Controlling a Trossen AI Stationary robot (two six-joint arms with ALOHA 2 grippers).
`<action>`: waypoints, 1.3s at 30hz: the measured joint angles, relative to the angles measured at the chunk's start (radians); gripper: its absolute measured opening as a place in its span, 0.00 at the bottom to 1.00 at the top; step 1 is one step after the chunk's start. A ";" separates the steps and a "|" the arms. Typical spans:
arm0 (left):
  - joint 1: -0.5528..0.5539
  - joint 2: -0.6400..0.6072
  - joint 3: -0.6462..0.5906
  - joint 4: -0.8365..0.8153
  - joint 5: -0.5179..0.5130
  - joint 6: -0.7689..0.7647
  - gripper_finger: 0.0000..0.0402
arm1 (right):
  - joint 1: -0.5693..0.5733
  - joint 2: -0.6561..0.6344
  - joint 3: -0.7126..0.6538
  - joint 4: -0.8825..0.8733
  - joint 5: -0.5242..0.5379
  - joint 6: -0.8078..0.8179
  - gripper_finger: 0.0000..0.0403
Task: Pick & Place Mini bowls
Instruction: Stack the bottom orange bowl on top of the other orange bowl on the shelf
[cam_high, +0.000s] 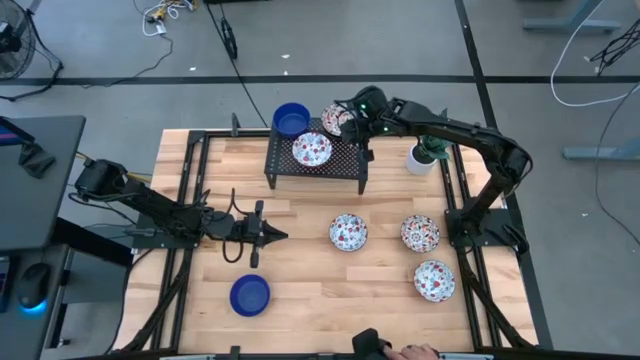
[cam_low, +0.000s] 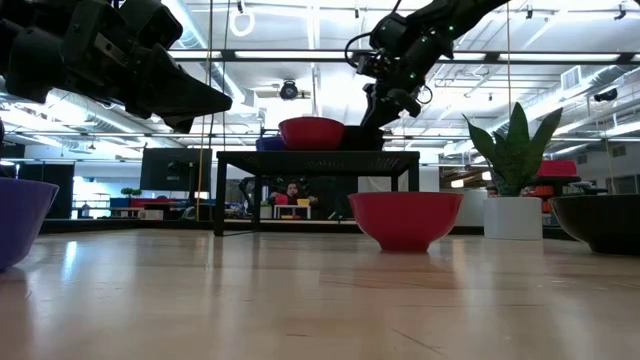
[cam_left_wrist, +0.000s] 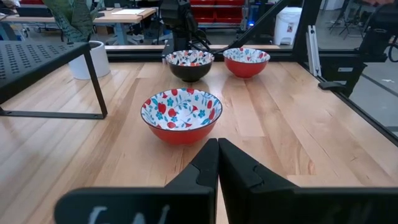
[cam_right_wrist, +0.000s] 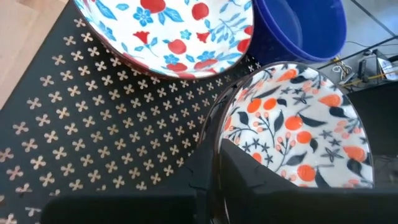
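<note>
You get a top-down view over the whole table (cam_high: 300, 260). The low view sits at tabletop level, looking across at the black rack (cam_low: 316, 160). The left wrist view faces three floral bowls; the right wrist view sits close over the rack, shared with both.

You have a rack (cam_high: 315, 168) at the table's (cam_high: 300, 310) far centre. On it: one bowl (cam_high: 311, 150) mid-shelf, another bowl (cam_high: 290, 119) at its far-left corner, a third bowl (cam_high: 335, 120) at the far-right corner, with the right gripper (cam_high: 352, 122) at that bowl's rim. Plant pot (cam_high: 421, 157) stands just right of the rack. Near the rack, three bowls on the table: centre bowl (cam_high: 348, 232), right bowl (cam_high: 420, 233), near-right bowl (cam_high: 434, 280). A lone bowl (cam_high: 249, 294) lies near-left. The left gripper (cam_high: 272, 236) sits left of the centre bowl, well apart.
</note>
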 joint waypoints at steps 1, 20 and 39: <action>0.000 0.000 0.000 0.000 0.000 0.000 0.04 | 0.001 -0.003 0.000 -0.001 0.003 0.000 0.08; 0.000 0.000 0.000 0.000 0.000 0.000 0.04 | 0.006 -0.026 -0.002 0.009 0.003 0.004 0.26; 0.000 0.000 0.000 -0.002 0.000 0.003 0.04 | 0.004 -0.062 0.000 0.004 -0.085 0.079 0.02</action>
